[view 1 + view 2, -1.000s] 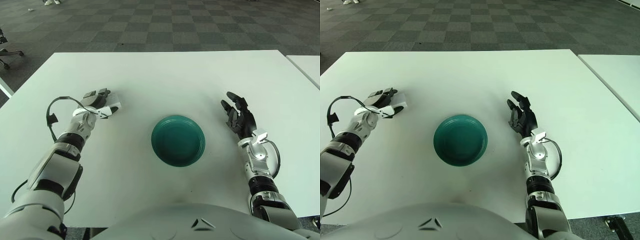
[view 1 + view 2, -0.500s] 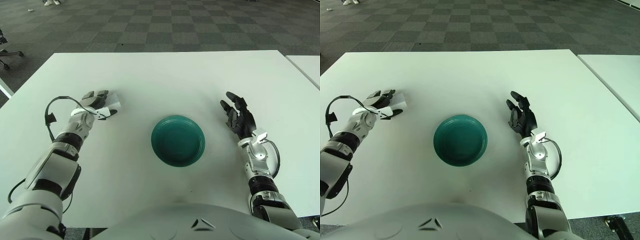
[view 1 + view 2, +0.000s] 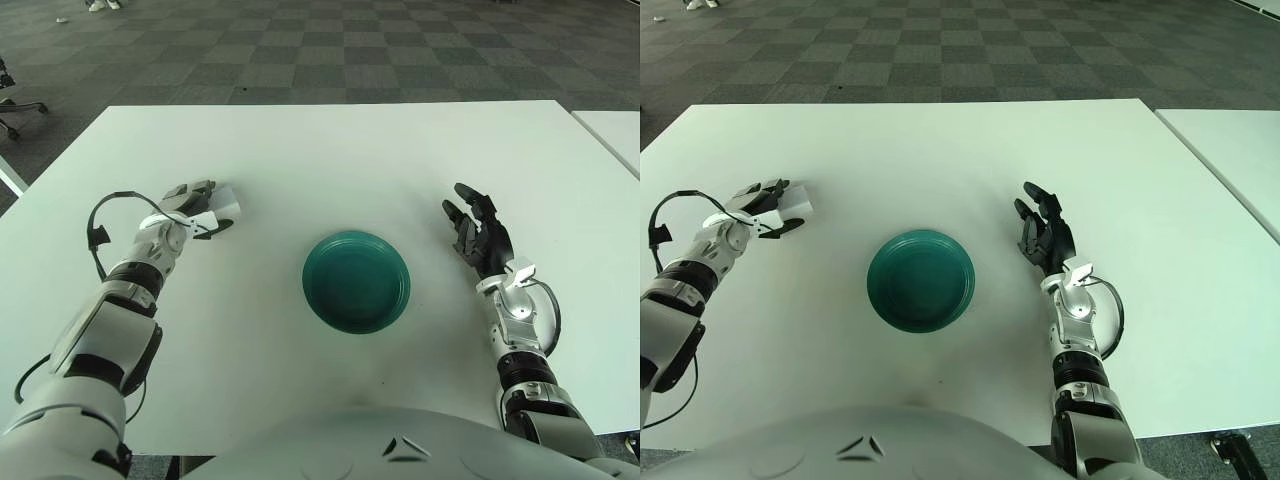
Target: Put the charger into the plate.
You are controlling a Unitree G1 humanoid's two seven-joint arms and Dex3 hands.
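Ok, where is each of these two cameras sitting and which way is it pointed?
Left eye view: sits in the head, looks forward and down at the white table with the green plate near centre; both forearms and the chest show, the left hand at the white charger.
Right eye view: same head, slightly to the right, same aim; the plate shows further left, and the right hand shows right of it, fingers spread.
Shared: table, plate, charger, both hands, the checkered floor beyond.
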